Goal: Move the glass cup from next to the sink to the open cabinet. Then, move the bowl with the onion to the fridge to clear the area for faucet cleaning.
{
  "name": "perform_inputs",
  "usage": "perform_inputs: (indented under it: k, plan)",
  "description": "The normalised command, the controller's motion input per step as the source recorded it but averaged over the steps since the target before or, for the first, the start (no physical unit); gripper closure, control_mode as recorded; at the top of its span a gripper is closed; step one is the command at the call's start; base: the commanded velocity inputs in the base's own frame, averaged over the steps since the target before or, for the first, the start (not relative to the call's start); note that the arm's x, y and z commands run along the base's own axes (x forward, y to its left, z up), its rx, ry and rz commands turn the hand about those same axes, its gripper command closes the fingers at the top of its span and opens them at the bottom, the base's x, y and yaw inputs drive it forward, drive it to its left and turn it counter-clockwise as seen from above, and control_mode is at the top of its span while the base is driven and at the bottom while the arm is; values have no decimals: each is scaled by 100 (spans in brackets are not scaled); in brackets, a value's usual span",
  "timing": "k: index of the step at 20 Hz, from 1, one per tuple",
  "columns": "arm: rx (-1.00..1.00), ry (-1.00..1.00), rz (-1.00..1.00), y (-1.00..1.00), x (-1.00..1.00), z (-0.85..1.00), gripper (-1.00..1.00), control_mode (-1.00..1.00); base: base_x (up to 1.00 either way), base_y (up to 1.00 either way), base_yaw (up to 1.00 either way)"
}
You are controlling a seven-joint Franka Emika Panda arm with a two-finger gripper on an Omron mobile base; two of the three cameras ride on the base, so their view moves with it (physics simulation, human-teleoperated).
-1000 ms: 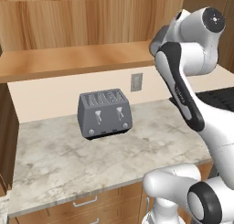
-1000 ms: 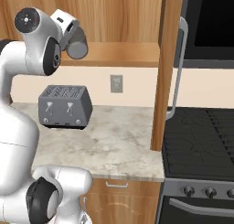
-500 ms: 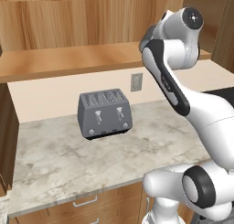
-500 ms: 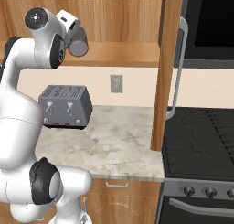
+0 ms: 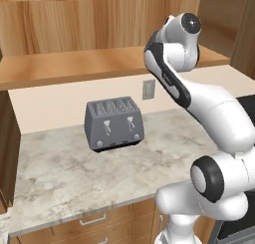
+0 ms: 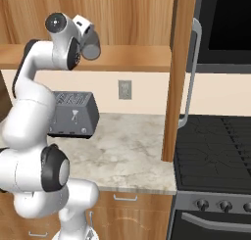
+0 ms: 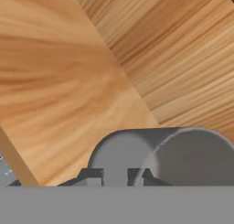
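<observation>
Since the earlier frames the arm has swung its upper joints leftward and forward, carrying the glass cup (image 6: pixel 91 44) closer in toward the cabinet shelf (image 6: pixel 132 60); the toaster and the rest of the scene have stayed where they were. The cup, a grey translucent cylinder, is held up high at the end of the wrist, lying roughly on its side with its open mouth turned toward the hand camera, and its inside looks empty in the hand view (image 7: pixel 183 159). It hangs just above the wooden shelf, in front of the wood back panel (image 7: pixel 173 49), and whether it touches the shelf cannot be told. The end effector (image 7: pixel 119 178) is closed on the glass cup, with its dark fingertips (image 7: pixel 93 177) pressed against the cup's near wall at the bottom of the hand view; how wide the fingers stand cannot be read exactly. Below, on the marble tabletop (image 5: pixel 64 183), a grey four-slot toaster (image 5: pixel 114 122) stands near the back wall, well under the shelf and apart from the cup. A wall outlet (image 6: pixel 124 89) sits behind it on the beige wall. To the right, a wooden upright (image 6: pixel 177 72) separates the tabletop from the black stove (image 6: pixel 215 151).
</observation>
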Motion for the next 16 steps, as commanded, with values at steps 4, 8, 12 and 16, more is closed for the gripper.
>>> perform_inputs:
  k: [4,8,12,16]
  plan:
    - [0,3,0,0,94,0,100,-100,0,0,0]
    - [0,11,0,0,98,-27,100,-100,0,0,0]
    - [0,13,0,5,92,-52,100,-100,0,0,0]
    - [0,8,0,12,48,-49,-100,-100,0,0,0]
